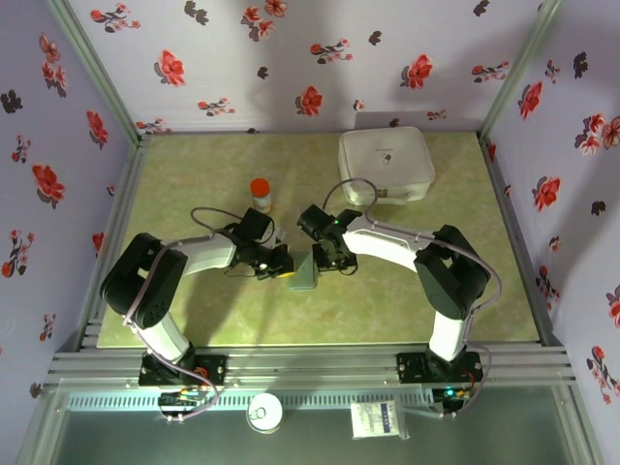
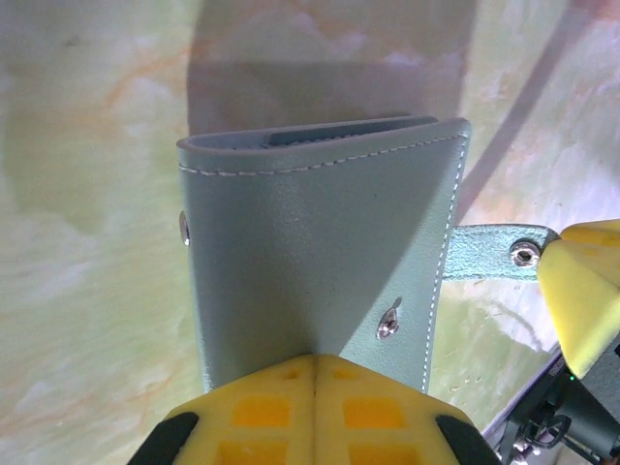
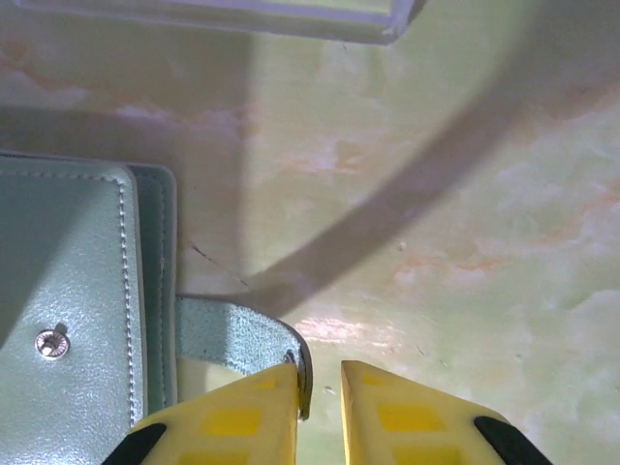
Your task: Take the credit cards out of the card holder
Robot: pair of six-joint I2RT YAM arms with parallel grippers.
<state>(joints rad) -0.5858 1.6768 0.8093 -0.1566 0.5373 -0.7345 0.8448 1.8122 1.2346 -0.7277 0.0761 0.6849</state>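
The card holder is a dull grey-blue folded wallet, lying flat in the left wrist view with its snap face up. My left gripper is shut on its near edge. From above, the card holder sits between both grippers at the table's middle. Its snap strap sticks out to the side and rests against the inner face of one finger of my right gripper, which stands slightly open. The credit cards are hidden inside the card holder.
A large white rounded box stands at the back right, and its edge shows in the right wrist view. A small red-capped bottle stands behind the left gripper. The green marbled tabletop lies around them.
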